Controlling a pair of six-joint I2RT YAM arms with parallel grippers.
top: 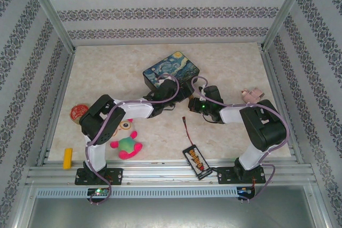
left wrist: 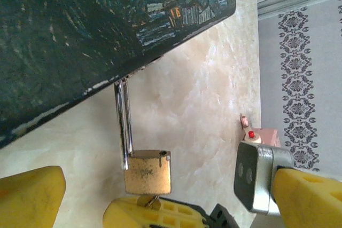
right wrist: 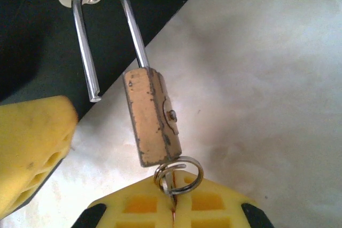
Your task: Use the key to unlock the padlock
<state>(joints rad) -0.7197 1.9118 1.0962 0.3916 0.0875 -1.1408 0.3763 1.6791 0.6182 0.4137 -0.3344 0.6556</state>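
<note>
Pale marbled worktop (right wrist: 267, 52): the padlock (right wrist: 152, 116) hangs from the tin box (left wrist: 80, 36), one shackle leg sprung free. The right gripper (right wrist: 173, 206) has its jaws pinched on the key (right wrist: 169, 177) in the keyhole. The left gripper (left wrist: 165, 198) has its jaws gaping wide and empty. Unlocking looks done; next, probably, unhooking the shackle.

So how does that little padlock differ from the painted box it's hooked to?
The padlock is small, plain brass with a silver shackle; the tin box is far bigger, painted in swirling blues and yellows. The padlock's shackle stands open, one end free; the tin box looks closed. Both show scuffed edges.
</note>
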